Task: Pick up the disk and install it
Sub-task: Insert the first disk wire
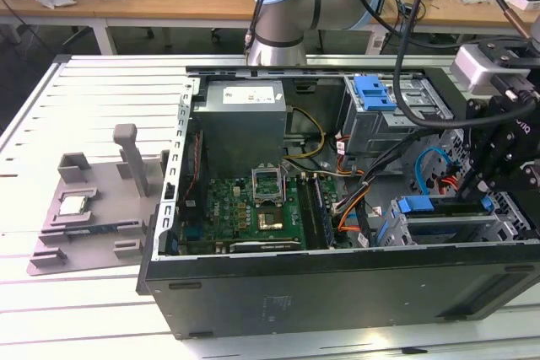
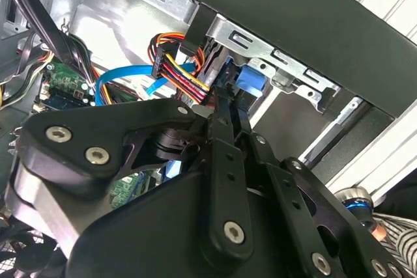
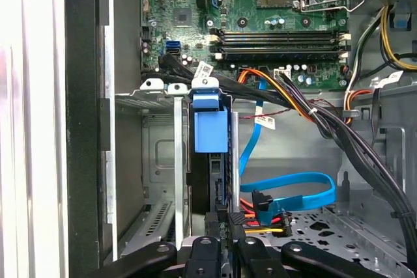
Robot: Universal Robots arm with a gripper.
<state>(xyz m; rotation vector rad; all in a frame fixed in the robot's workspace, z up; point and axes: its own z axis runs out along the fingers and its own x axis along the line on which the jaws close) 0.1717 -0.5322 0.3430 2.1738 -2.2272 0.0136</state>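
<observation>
Edgewise, blue-framed disk (image 3: 218,180) fills grey metal bay (image 3: 159,161).

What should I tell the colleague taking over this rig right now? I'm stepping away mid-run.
Gripper: down inside the open computer case at the drive cage, on the exterior view's right; fingers closed on the disk.
Disk: standing on edge in a slot of the drive cage, its blue carrier frame at the cage's edge, beside the blue data cable.
Done: the disk is picked up and entered into the cage.
Left: whether it is fully seated cannot be told; the gripper has not let go.
</observation>
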